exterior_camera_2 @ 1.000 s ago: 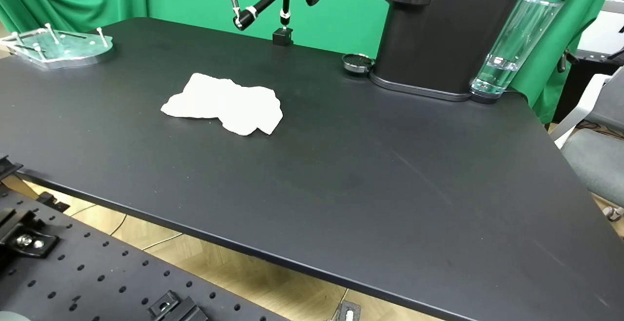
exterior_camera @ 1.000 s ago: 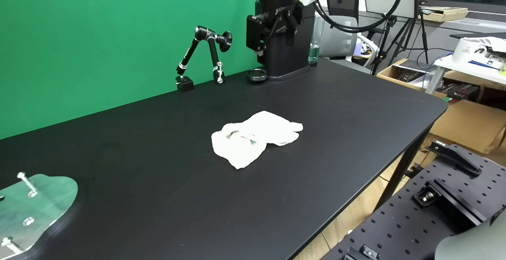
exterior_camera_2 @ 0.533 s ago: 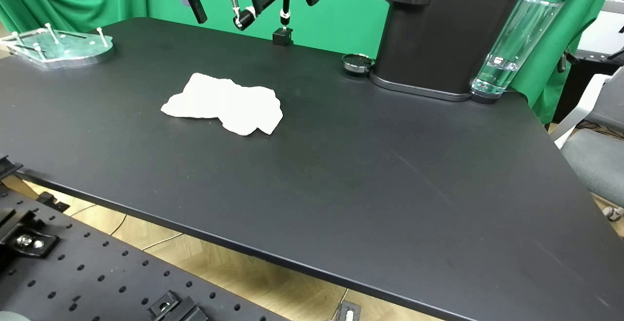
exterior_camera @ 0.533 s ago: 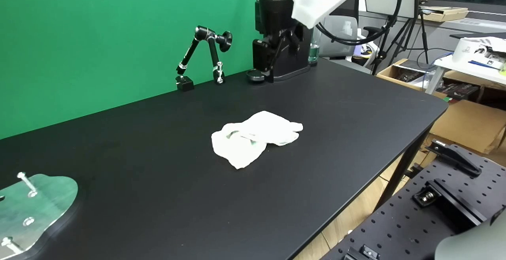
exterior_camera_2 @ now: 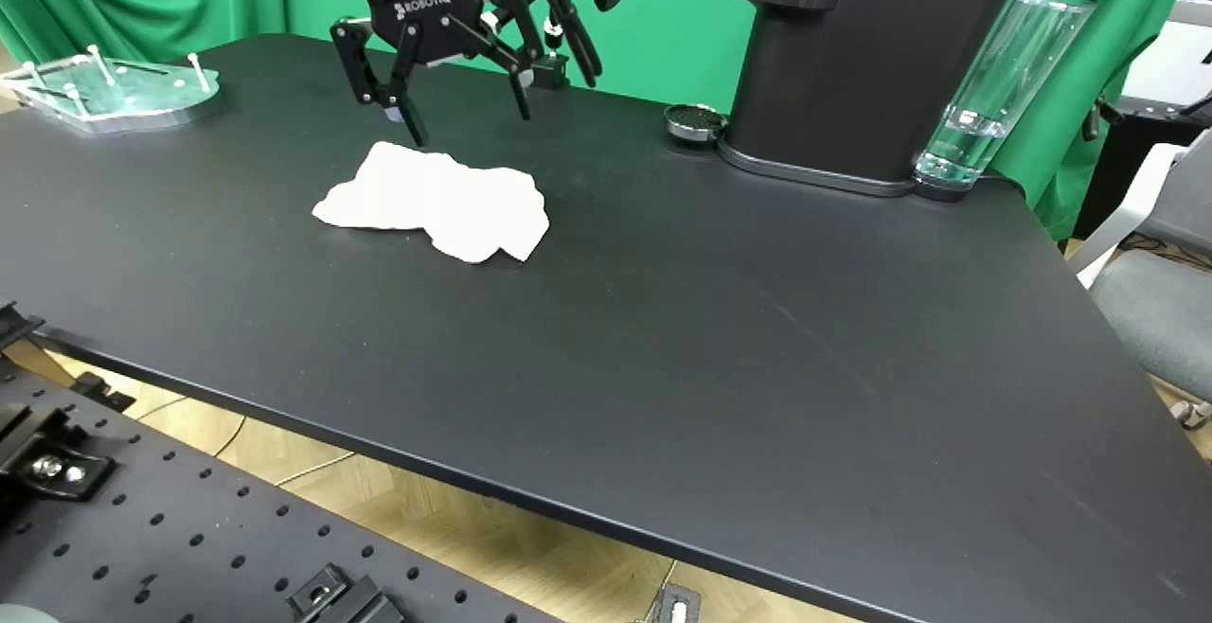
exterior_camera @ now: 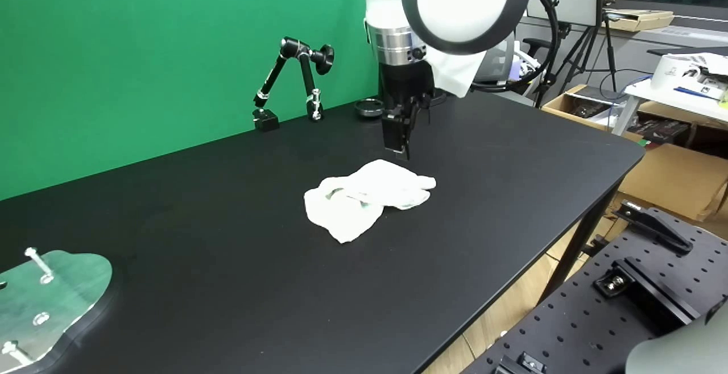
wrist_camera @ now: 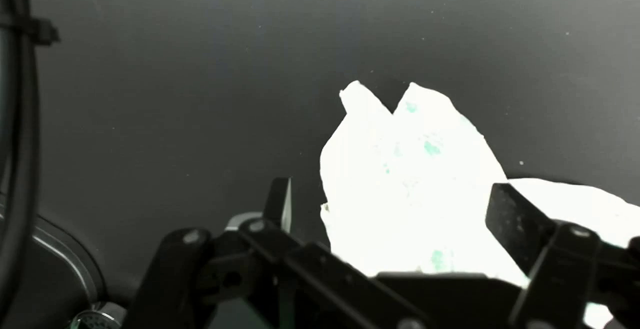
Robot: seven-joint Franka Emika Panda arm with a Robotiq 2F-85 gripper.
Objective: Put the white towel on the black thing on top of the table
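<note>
The white towel [exterior_camera: 375,192] lies crumpled on the black table in both exterior views [exterior_camera_2: 445,202]. In the wrist view the towel [wrist_camera: 405,169] fills the middle, very bright with pale green spots. My gripper [exterior_camera_2: 471,123] is open and empty, pointing down just above the towel's back edge. In the wrist view my gripper [wrist_camera: 392,201] has its fingers wide apart; the right finger [wrist_camera: 520,224] overlaps the towel and the left stands beyond its edge. A tall black appliance [exterior_camera_2: 871,74] stands at the back of the table; the arm hides most of it in an exterior view.
A clear tank [exterior_camera_2: 1004,83] stands beside the appliance and a round metal piece [exterior_camera_2: 694,121] at its foot. A jointed black stand [exterior_camera: 296,55] is at the back. A transparent plate with bolts [exterior_camera: 74,283] lies on the table. A perforated platform [exterior_camera_2: 189,538] runs along the front.
My gripper has come down from above to just over the towel, staying open. In an exterior view the arm now covers most of the appliance. The towel has not moved.
</note>
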